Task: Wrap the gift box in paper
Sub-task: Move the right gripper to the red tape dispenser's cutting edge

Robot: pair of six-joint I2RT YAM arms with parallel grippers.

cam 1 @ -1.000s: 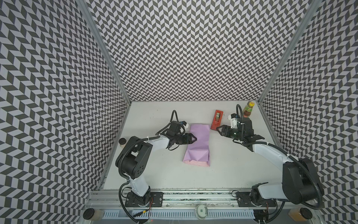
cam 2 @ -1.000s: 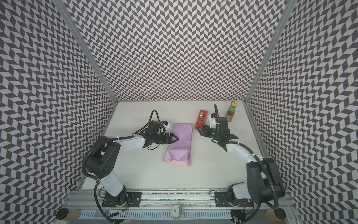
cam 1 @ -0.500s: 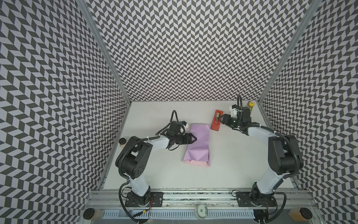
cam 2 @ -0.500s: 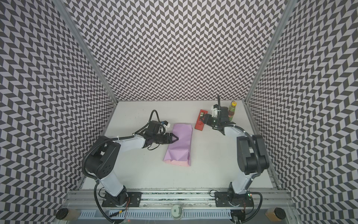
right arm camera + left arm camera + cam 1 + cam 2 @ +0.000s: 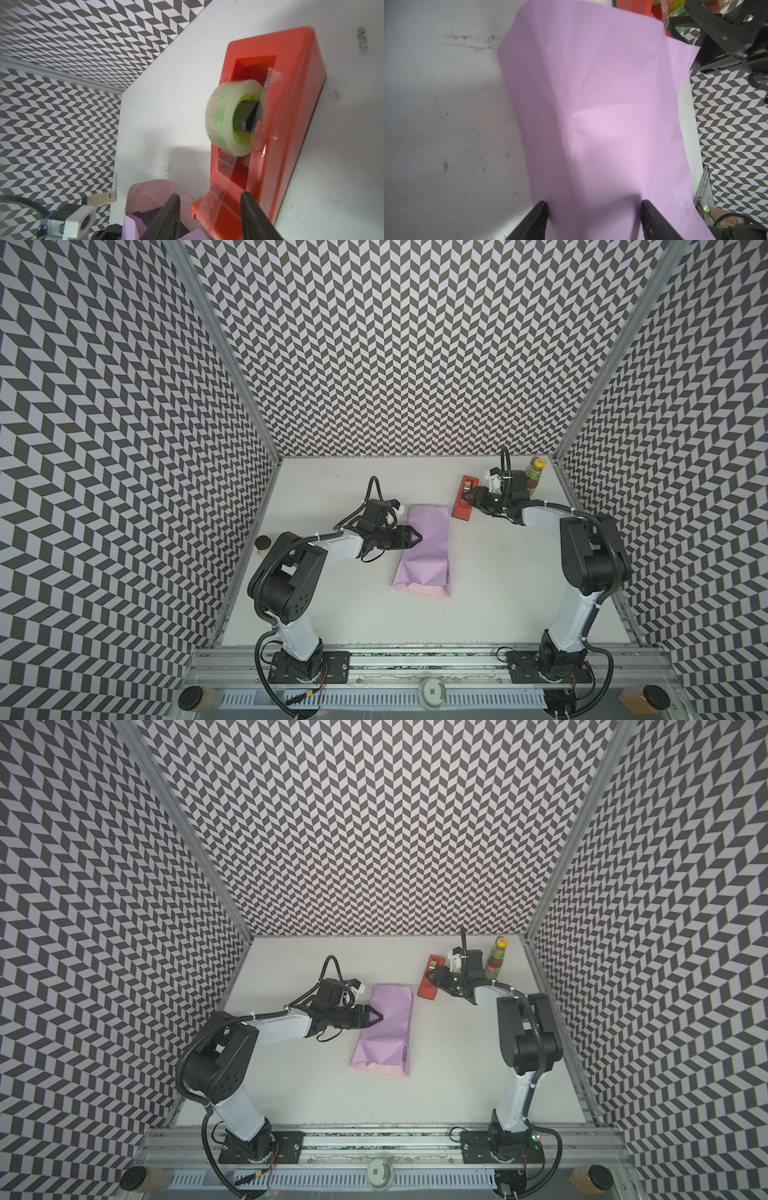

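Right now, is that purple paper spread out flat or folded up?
Folded. The paper forms a narrow lilac bundle in both top views, with its pink side showing along the near edge.

lilac paper (image 5: 424, 549) folded into a long creased sleeve, lying flat mid-desk (image 5: 332, 605), long axis running 12 to 6 o'clock, pale pink inner face showing at its 6 o'clock end, dark gift box (image 5: 143, 216) glimpsed inside its open 12 o'clock end

Lab robot cell: black-and-white chevron walls (image 5: 395, 344) box in a white bench (image 5: 498, 593) beyond and beside the left pincer (image 5: 417, 537) and right pincer (image 5: 468, 498); arm bases (image 5: 305, 664) bolted to an aluminium rail (image 5: 415, 657) behind them.
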